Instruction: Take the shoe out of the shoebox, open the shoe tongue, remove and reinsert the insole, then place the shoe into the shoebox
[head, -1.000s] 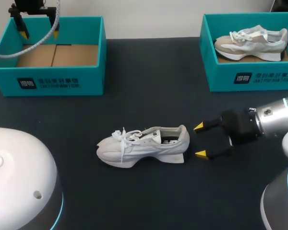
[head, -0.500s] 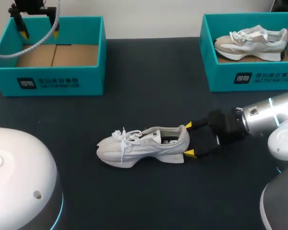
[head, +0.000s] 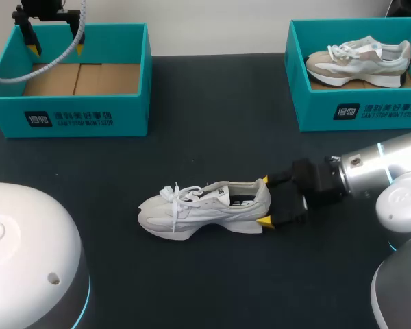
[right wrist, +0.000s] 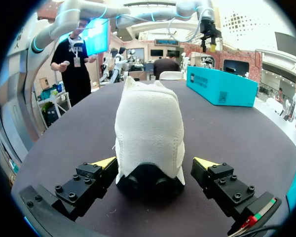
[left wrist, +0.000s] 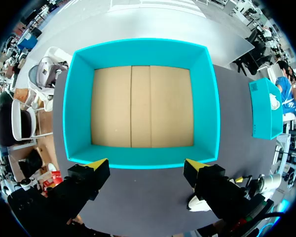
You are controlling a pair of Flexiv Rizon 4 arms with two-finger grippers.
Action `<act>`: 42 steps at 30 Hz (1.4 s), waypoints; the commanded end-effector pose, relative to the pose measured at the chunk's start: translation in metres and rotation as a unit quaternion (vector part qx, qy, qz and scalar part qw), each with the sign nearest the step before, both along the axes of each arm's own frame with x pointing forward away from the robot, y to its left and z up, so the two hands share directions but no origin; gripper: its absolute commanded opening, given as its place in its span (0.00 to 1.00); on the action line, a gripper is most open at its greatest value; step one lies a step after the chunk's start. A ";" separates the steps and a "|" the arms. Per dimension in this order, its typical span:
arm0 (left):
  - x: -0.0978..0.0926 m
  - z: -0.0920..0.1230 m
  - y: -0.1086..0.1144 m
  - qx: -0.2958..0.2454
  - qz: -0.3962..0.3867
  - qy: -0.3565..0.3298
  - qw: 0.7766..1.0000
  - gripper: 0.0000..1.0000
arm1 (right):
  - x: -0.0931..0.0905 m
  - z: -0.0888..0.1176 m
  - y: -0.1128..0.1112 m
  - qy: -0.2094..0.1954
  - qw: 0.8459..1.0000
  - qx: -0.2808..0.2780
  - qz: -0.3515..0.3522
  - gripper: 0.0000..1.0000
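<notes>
With the right claw [head: 264, 201] spread wide around the shoe's [head: 202, 205] heel, I'd close it evenly and centred to steady it.

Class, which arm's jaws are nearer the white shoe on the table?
Right. Jaws of the right arm flank the heel of the shoe; the left arm hangs over the far empty shoebox.

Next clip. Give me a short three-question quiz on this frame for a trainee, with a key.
1. True or false: the left gripper hangs above the left shoebox.
2. Which part of the white shoe sits between the open fingers of the right gripper? A toe, B heel, C laces.
3. Fill in: the beige shoe lies in the ___ shoebox.
Key: 1 true; 2 B; 3 right.
</notes>
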State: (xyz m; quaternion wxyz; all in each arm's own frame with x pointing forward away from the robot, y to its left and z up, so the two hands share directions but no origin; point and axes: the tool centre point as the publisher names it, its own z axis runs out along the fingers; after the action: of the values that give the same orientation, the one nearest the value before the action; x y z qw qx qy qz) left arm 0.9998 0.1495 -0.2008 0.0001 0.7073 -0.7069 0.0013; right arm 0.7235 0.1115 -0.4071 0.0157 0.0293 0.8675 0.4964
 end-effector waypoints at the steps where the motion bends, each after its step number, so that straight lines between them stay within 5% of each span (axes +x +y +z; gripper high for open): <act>1: 0.000 0.000 0.000 0.000 0.000 0.000 1.000 1.00 | 0.000 -0.002 0.007 0.003 1.000 -0.001 -0.001 1.00; 19: 0.000 0.000 0.000 0.000 0.000 0.000 1.000 1.00 | -0.004 -0.024 0.027 0.018 1.000 0.014 0.008 1.00; 20: 0.000 0.000 0.000 0.000 0.000 0.000 1.000 1.00 | -0.004 -0.025 0.027 0.018 1.000 0.015 0.007 0.78; 21: 0.000 0.000 0.000 0.000 0.000 0.000 1.000 1.00 | -0.005 -0.026 0.027 0.020 1.000 0.015 0.005 0.45; 22: 0.000 0.000 0.000 0.000 0.000 0.000 1.000 1.00 | -0.005 -0.027 0.026 0.020 1.000 0.016 0.003 0.32; 23: 0.000 0.000 0.000 0.000 0.000 0.000 1.000 1.00 | -0.005 -0.027 0.026 0.021 1.000 0.016 0.003 0.00; 39: 0.000 0.000 0.000 0.000 0.000 0.000 1.000 1.00 | -0.006 -0.028 0.025 0.022 1.000 0.016 0.005 0.00; 42: -0.016 0.001 -0.017 0.022 0.022 -0.014 0.999 1.00 | -0.006 -0.028 0.025 0.022 1.000 0.016 0.005 0.00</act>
State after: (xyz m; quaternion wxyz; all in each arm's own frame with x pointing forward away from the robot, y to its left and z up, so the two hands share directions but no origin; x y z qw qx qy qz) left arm 0.9979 0.1470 -0.2011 -0.0014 0.7185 -0.6955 -0.0013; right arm 0.7182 0.1341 -0.4281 -0.0066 0.0355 0.8593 0.5102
